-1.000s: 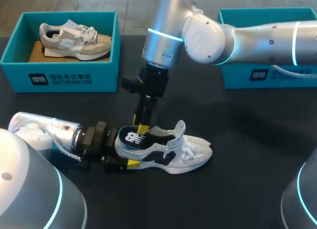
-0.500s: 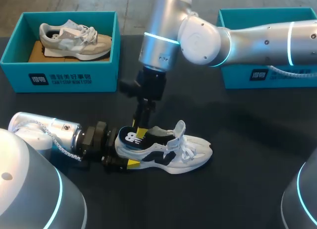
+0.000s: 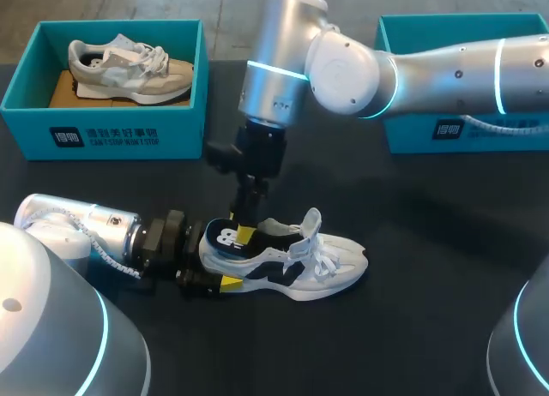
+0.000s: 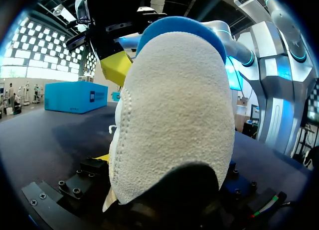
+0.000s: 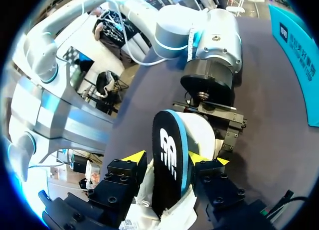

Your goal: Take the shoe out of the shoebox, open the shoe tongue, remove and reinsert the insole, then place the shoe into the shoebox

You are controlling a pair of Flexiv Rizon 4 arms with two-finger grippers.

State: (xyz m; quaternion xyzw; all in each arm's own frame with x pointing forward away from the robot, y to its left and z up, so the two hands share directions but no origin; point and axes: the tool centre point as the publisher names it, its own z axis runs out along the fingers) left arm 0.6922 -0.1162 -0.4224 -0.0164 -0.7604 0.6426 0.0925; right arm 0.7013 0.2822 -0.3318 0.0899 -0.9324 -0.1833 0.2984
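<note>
A white and black shoe (image 3: 296,263) stands upright on the dark table, toe to the right. My left gripper (image 3: 221,272) lies flat at its heel, one yellow tip against the near side of the sole; in the left wrist view the pale heel (image 4: 174,115) fills the space between its fingers. A black insole (image 3: 227,239) with a blue edge sticks up out of the heel opening. My right gripper (image 3: 243,233) comes down from above. In the right wrist view the insole (image 5: 169,165) stands between its two yellow fingertips (image 5: 133,157), which press on its edges.
A teal shoebox (image 3: 103,135) at the back left holds a grey shoe (image 3: 129,69). A second teal shoebox (image 3: 463,130) stands at the back right, partly behind my right arm. The table in front of and to the right of the shoe is bare.
My right arm has shifted slightly to the left and its fingers have narrowed around the insole. The shoe and my left gripper have stayed in place.
</note>
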